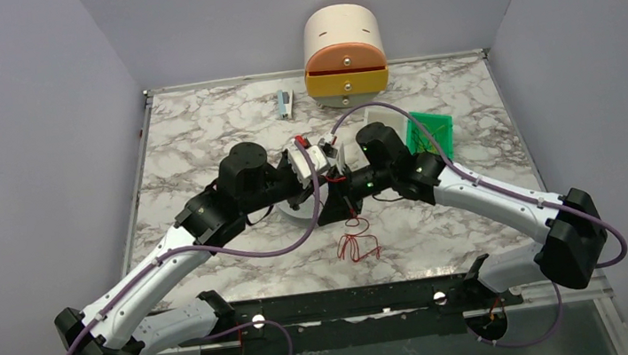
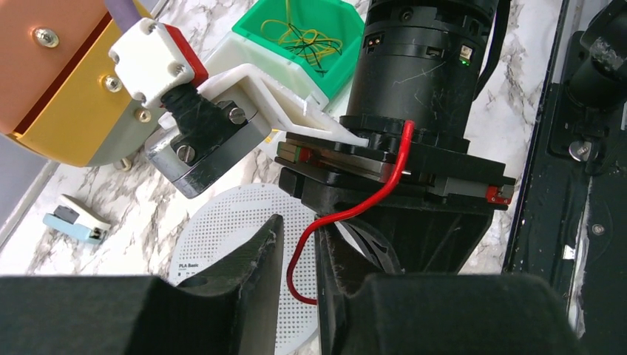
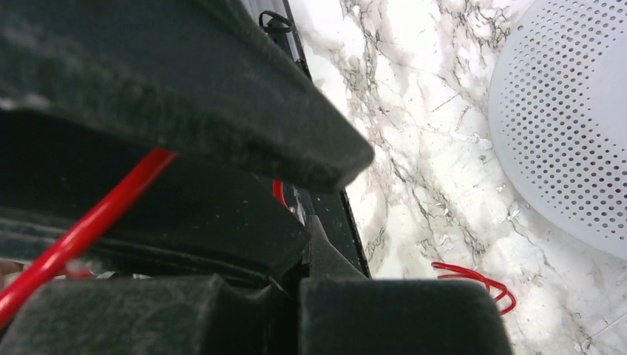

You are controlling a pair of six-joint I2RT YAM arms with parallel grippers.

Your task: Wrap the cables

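**A:** From above, the left arm and right arm met mid-table. The thin curly red cable lay in loose loops at 6 o'clock of them, near the white perforated round plate.

**B:** And the left wrist view?

**A:** The left gripper stood narrowly parted, with the cable threading its gap and climbing toward 1 o'clock. It looked looser than a pinch.

**B:** The right?

**A:** The right gripper was shut, with the cable running between the left gripper's black fingers toward 8 o'clock. Pinched or only cradled, I couldn't tell. More red loops lay at 4 o'clock on the marble table.

**B:** Progress?

**A:** Early, I'd judge. One stretch was lifted, no tidy coil showed, and the loose tail was left to gather.
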